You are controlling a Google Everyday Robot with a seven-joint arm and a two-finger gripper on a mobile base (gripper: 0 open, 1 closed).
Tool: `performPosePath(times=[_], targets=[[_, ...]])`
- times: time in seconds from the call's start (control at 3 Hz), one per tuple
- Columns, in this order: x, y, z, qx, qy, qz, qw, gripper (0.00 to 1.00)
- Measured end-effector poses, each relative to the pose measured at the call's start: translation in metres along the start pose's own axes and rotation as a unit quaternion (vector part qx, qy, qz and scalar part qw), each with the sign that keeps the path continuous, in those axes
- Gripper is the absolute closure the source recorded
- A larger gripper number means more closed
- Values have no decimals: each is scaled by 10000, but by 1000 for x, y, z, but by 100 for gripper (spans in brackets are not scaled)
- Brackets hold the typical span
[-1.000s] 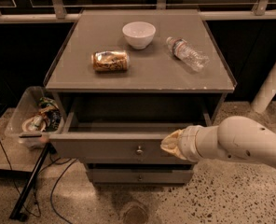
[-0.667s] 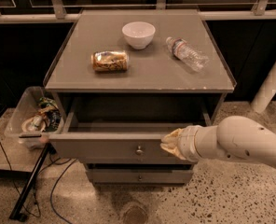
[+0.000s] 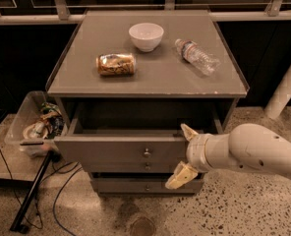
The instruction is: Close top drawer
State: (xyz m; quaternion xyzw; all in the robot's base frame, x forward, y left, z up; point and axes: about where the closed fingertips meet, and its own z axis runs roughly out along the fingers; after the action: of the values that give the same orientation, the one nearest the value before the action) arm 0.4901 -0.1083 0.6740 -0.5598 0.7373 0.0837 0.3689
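Your gripper [image 3: 184,154] is at the right end of the top drawer [image 3: 111,149] front, and the jaws are now spread, one finger high and one low; a second ago they looked bunched. The drawer still sticks out from under the desk [image 3: 155,73], so I'd say the closing push has barely begun.

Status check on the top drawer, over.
End effector open, by right side of top drawer front. Drawer pulled out. Can, bowl, bottle up on cabinet top, not blocking.

gripper [image 3: 185,154] at top drawer [image 3: 111,149] front's right side, fingers apart | free floor [image 3: 244,205] in front | bin [image 3: 18,128] at left
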Motion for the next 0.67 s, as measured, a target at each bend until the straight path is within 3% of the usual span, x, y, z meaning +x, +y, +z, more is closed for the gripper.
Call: performPosePath(times=[0.33, 0.67], targets=[[0, 0, 0, 0, 0, 1, 10000, 0], [16, 5, -12, 67, 81, 247, 9996, 0]])
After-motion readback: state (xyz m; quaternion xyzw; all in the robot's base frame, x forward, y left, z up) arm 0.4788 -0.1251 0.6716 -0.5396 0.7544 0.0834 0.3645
